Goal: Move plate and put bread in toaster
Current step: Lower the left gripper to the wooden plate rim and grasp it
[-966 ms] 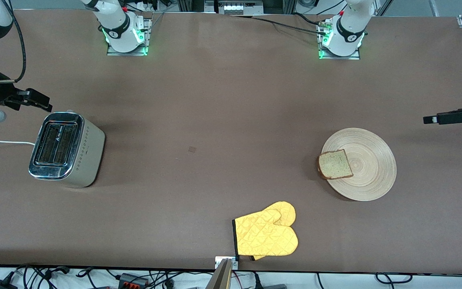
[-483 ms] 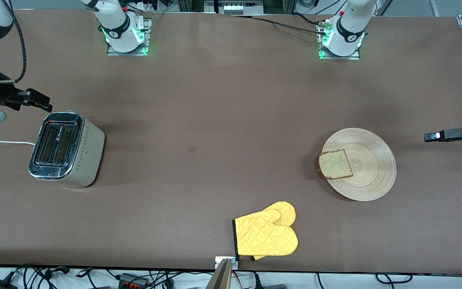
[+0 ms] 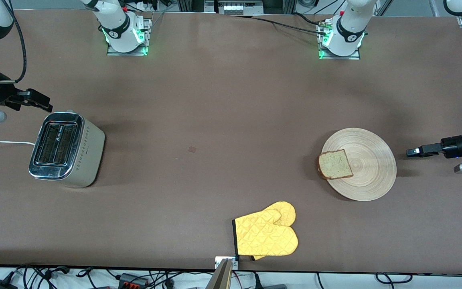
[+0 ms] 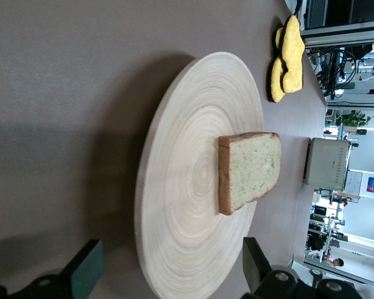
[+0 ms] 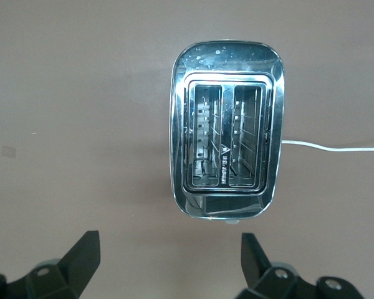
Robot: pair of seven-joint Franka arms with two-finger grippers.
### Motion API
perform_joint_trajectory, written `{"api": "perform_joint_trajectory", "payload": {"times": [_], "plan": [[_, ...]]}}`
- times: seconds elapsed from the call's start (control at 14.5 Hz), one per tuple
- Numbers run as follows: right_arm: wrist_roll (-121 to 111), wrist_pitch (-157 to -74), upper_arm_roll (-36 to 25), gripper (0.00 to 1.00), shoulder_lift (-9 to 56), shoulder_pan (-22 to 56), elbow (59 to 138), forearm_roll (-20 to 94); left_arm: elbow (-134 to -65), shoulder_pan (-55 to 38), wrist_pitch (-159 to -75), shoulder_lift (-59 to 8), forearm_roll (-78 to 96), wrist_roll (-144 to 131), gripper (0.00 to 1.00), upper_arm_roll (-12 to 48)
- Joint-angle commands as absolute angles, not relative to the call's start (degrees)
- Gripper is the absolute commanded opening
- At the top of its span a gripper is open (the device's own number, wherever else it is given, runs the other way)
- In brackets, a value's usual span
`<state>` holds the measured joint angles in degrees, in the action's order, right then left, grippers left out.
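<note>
Toward the left arm's end of the table, you see the plate (image 3: 358,164) lying flat, with the bread (image 3: 335,164) resting on the part of it that faces the right arm's end, one crust edge just overhanging the rim. Your left gripper (image 3: 414,152) sits low beside the plate's rim on the side toward the left arm's end, close to it but apart; in the left wrist view its fingers (image 4: 87,274) stand wide, with the plate's edge framed between them, and they hold and touch nothing. At the right arm's end, the toaster (image 3: 66,149) stands upright with both slots showing, its white cord (image 3: 2,142) trailing off the table edge. Your right gripper (image 3: 38,101) waits in the air over the table just beside the toaster; the right wrist view shows its fingers (image 5: 81,256) spread wide and empty, looking down into the slots. The yellow oven mitt (image 3: 266,235) lies nearer the front camera than the plate, near the table's edge.
</note>
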<state>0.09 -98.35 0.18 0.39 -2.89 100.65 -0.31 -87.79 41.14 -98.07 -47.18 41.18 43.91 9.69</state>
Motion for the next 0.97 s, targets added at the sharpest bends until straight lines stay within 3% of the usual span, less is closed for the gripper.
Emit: {"api": "perform_joint_trajectory", "payload": {"times": [0.0, 0.62, 0.83, 0.9], "plan": [[0.7, -98.0, 0.4, 1.0, 0.8, -2.9, 99.9, -0.1, -86.2, 41.3, -99.0, -49.7, 43.8, 45.7, 0.98, 10.1], [0.7, -98.0, 0.3, 1.0, 1.3, -2.9, 99.9, -0.1, -87.4, 41.0, -99.8, -52.6, 43.9, 53.1, 0.94, 10.7], [0.7, -97.8, 0.3, 1.0, 1.1, -3.2, 99.9, -0.1, -88.8, 40.7, -99.5, -53.1, 46.0, 53.1, 0.87, 10.8], [0.7, -97.7, 0.3, 1.0, 0.9, -3.1, 99.9, -0.1, -88.9, 40.6, -99.5, -53.2, 46.1, 53.2, 0.8, 11.0]]}}
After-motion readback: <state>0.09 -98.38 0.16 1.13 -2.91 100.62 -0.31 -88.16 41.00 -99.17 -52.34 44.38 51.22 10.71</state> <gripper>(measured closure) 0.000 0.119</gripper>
